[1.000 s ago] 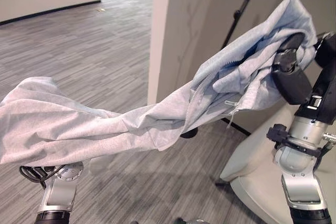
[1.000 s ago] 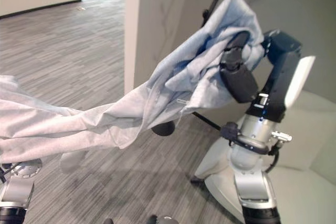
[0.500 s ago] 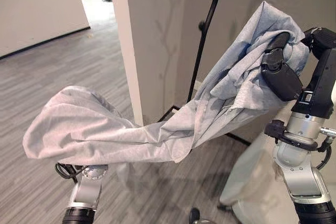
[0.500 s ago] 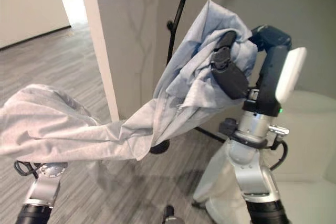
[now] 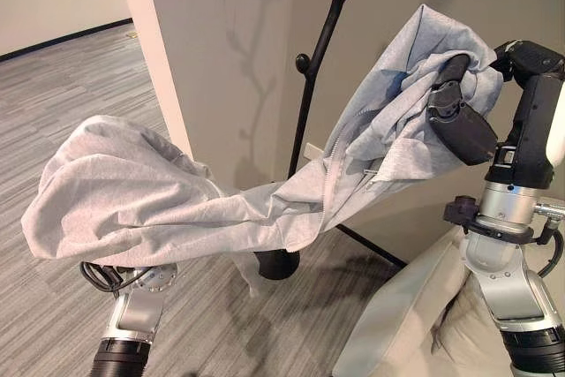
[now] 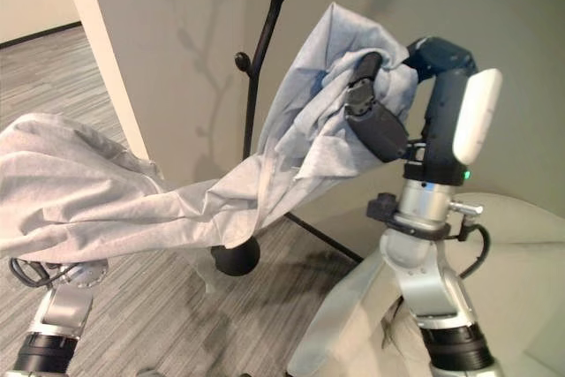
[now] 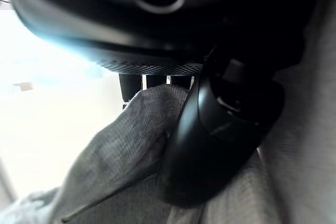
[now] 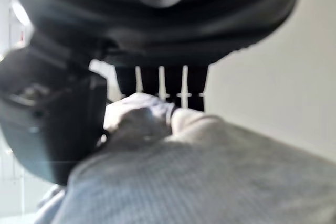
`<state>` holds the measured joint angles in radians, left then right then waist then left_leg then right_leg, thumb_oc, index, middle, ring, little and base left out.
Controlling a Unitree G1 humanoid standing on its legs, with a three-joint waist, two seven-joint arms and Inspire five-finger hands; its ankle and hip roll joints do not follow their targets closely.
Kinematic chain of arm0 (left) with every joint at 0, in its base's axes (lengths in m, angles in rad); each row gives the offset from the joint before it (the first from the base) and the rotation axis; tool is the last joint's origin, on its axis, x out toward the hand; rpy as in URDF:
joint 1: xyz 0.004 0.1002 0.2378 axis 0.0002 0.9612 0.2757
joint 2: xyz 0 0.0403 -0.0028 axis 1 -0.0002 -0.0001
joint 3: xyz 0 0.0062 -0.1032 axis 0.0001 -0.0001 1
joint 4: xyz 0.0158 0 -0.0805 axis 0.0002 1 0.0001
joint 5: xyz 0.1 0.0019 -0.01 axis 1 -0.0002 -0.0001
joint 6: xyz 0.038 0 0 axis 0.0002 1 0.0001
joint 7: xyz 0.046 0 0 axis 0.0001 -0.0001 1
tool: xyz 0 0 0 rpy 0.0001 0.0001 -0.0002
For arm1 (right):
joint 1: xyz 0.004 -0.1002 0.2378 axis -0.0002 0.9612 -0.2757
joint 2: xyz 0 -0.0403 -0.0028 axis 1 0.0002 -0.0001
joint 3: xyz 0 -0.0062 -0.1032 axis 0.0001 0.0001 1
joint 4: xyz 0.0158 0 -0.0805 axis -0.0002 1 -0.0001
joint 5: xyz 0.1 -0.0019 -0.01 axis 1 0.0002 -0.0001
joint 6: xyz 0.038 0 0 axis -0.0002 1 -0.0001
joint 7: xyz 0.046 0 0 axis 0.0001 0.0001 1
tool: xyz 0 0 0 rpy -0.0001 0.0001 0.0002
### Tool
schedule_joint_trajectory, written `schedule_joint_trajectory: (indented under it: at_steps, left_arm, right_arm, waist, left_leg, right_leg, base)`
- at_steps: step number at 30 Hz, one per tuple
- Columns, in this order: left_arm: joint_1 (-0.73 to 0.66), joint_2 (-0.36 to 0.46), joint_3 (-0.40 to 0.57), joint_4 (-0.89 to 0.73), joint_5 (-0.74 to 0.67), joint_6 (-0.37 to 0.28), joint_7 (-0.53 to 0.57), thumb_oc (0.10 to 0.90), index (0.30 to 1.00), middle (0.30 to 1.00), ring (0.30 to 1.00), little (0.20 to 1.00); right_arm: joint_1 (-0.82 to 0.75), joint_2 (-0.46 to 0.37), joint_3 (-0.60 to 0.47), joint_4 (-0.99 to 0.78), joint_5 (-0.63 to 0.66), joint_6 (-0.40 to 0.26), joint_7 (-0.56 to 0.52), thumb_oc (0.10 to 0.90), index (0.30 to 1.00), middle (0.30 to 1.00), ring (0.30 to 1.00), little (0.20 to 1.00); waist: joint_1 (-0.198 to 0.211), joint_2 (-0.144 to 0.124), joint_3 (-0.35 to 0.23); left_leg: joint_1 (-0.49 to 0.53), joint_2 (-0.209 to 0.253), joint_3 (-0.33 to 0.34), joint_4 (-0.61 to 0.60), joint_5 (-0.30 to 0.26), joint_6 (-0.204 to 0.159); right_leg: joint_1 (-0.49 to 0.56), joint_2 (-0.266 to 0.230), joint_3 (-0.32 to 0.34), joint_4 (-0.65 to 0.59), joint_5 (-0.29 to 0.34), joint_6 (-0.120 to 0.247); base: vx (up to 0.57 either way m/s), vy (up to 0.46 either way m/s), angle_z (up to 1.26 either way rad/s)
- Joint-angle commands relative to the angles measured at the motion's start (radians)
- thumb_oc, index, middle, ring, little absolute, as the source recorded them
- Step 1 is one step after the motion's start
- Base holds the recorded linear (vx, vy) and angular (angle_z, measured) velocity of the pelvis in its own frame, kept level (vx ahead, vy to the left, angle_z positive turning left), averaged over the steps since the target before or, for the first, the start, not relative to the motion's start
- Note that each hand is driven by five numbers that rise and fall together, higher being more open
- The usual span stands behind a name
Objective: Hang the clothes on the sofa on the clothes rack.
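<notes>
Fingers (image 5: 455, 68) of the right hand (image 5: 459, 125) curl into the bunched upper part of a light grey zip-up cotton garment (image 5: 265, 209), with the dark thumb pressed against the cloth, so this hand is clamped on the fabric. From that grip, in the left eye view, the garment slopes down and away toward the robot's left, its zipper running along the fold, and ends in a wide drape lying over the left arm. A black metal clothes rack (image 5: 309, 94) with knobbed curved branches stands just behind the cloth, between the two arms, its round base on the grey striped floor (image 5: 53, 86). A pale cushioned sofa (image 5: 397, 324) lies below the right hand.

Seen from the right eye, the right hand's fingers (image 6: 366, 64) pinch the same peak of cloth, near the rack's pole.

At the left wrist, the left hand (image 7: 220, 135) has its thumb closed over grey fabric, and its fingers (image 7: 157, 81) fold behind the cloth.

At the right wrist, the fingers (image 8: 157, 80) wrap down round a wad of the garment.
</notes>
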<state>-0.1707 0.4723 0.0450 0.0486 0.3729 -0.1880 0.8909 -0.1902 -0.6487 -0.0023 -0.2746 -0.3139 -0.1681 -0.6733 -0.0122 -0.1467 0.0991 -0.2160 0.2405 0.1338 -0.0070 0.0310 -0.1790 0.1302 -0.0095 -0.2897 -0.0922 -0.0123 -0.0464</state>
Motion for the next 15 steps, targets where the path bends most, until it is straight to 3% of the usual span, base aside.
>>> schedule_joint_trajectory:
  at_steps: [1,4,5,6,15]
  left_arm:
    - [-0.204,0.145,0.055,-0.015,0.078,0.005,0.099,0.4,0.3,0.3,0.3,0.3]
    - [-0.317,0.233,-0.001,0.097,0.097,0.038,0.086,0.4,0.3,0.3,0.3,0.3]
    - [-0.33,0.25,-0.005,0.12,0.096,0.047,0.072,0.4,0.3,0.3,0.3,0.3]
    - [-0.403,0.292,-0.053,0.185,0.073,0.046,0.036,0.4,0.3,0.3,0.3,0.3]
    - [-0.612,0.364,-0.17,0.329,-0.017,0.045,-0.041,0.4,0.3,0.3,0.3,0.3]
  right_arm:
    - [-0.163,-0.117,-0.086,-0.005,-0.024,-0.07,-0.067,0.4,0.3,0.3,0.3,0.3]
    - [-0.258,-0.19,-0.052,0.105,0.026,-0.076,-0.075,0.4,0.3,0.3,0.3,0.3]
    - [-0.26,-0.204,-0.057,0.127,0.036,-0.072,-0.076,0.4,0.3,0.3,0.3,0.3]
    - [-0.281,-0.269,-0.052,0.207,0.04,-0.042,-0.074,0.4,0.3,0.3,0.3,0.3]
    - [-0.434,-0.42,-0.015,0.448,0.046,0.06,-0.093,0.4,0.3,0.3,0.3,0.3]
  waist:
    - [0.036,0.046,-0.074]
    - [0.035,0.07,-0.085]
    - [0.029,0.082,-0.097]
    - [0.026,0.087,-0.127]
    - [0.002,0.078,-0.173]
  left_leg:
    - [0.093,0.0,-0.085,-0.029,0.09,0.017]
    - [0.096,-0.007,-0.132,-0.075,0.093,0.003]
    - [0.108,-0.006,-0.133,-0.077,0.093,0.003]
    - [0.14,-0.02,-0.117,-0.073,0.082,0.005]
    - [0.214,-0.104,-0.053,-0.074,0.022,0.073]
  right_leg:
    - [-0.011,-0.032,0.054,0.05,-0.05,0.125]
    - [0.017,-0.032,0.085,0.063,-0.073,0.137]
    - [0.022,-0.034,0.09,0.065,-0.08,0.139]
    - [0.039,-0.058,0.093,0.076,-0.089,0.15]
    - [0.019,-0.152,0.153,0.106,-0.065,0.205]
  base:
    - [0.15,0.128,-0.55]
    - [0.15,0.177,-0.68]
    - [0.24,0.334,-0.55]
    - [0.19,0.287,-0.62]
    - [0.12,0.199,-0.21]
